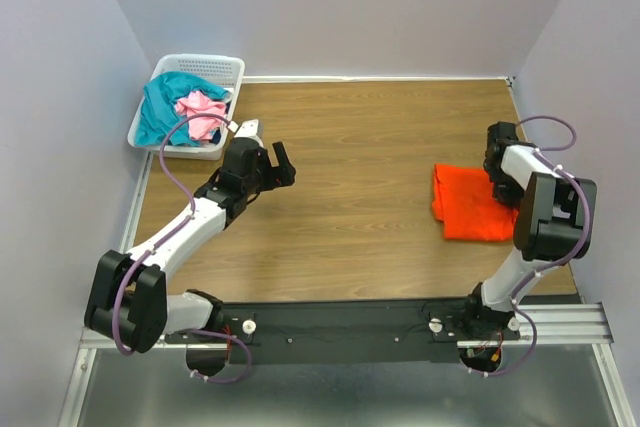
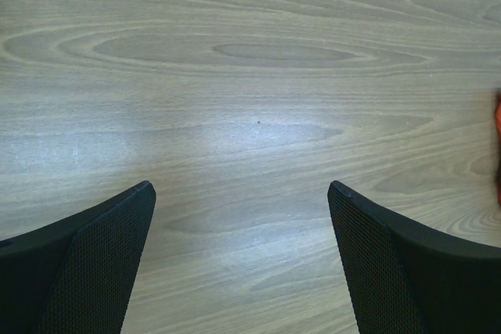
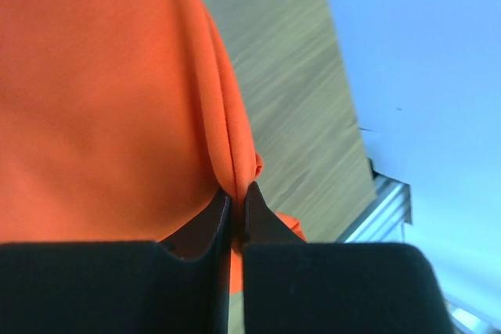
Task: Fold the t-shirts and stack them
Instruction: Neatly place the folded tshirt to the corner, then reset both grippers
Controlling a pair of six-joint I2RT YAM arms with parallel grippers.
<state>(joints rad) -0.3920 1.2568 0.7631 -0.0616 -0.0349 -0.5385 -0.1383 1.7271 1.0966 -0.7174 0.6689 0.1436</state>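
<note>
The orange t-shirt (image 1: 470,204) lies folded on the right of the table; it covers the left part of the right wrist view (image 3: 102,99). My right gripper (image 1: 497,169) is at its far right edge, shut on a pinched fold of the orange cloth (image 3: 235,193). The teal t-shirt (image 1: 162,102) and pink t-shirt (image 1: 202,113) lie crumpled in the white basket (image 1: 226,69) at the far left. My left gripper (image 1: 272,162) hovers right of the basket, open and empty over bare wood (image 2: 243,189). A sliver of orange (image 2: 498,138) shows at the left wrist view's right edge.
Purple walls enclose the table on the left, back and right. A metal rail (image 1: 350,322) runs along the near edge with both arm bases. The wall and table edge are close beside the right gripper (image 3: 391,185).
</note>
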